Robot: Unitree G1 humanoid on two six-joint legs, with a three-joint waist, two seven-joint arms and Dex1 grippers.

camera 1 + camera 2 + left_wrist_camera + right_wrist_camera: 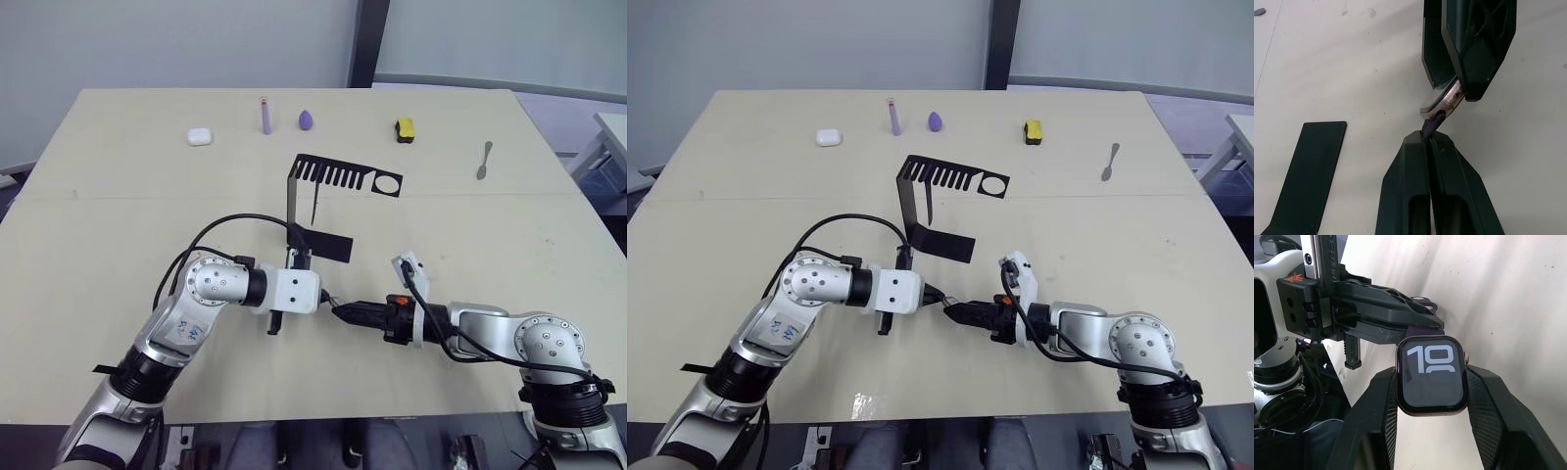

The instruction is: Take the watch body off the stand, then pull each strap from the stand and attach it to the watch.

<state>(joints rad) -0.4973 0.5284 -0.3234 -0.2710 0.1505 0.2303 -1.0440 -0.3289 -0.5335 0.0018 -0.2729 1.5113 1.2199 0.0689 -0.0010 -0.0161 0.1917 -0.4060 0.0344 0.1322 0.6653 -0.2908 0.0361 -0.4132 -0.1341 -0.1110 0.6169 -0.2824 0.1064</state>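
Note:
My right gripper (pixel 1431 396) is shut on the watch body (pixel 1431 376), holding it by its two sides; its dark screen shows white marks. My left gripper (pixel 1428 142) is shut on a dark purple strap (pixel 1432 123), whose free end touches the edge of the watch body (pixel 1442 100). The two grippers meet tip to tip (pixel 333 305) low over the table, in front of the stand (pixel 338 176). The stand is a black bracket, and a thin dark strap (pixel 315 201) hangs from its comb arm.
Along the table's far side lie a white earbud case (pixel 200 136), a purple tube (pixel 265 115), a small purple egg shape (pixel 307 119), a yellow-and-black block (pixel 404 129) and a spoon (pixel 484 160). The stand's flat foot (pixel 325 243) lies just behind the grippers.

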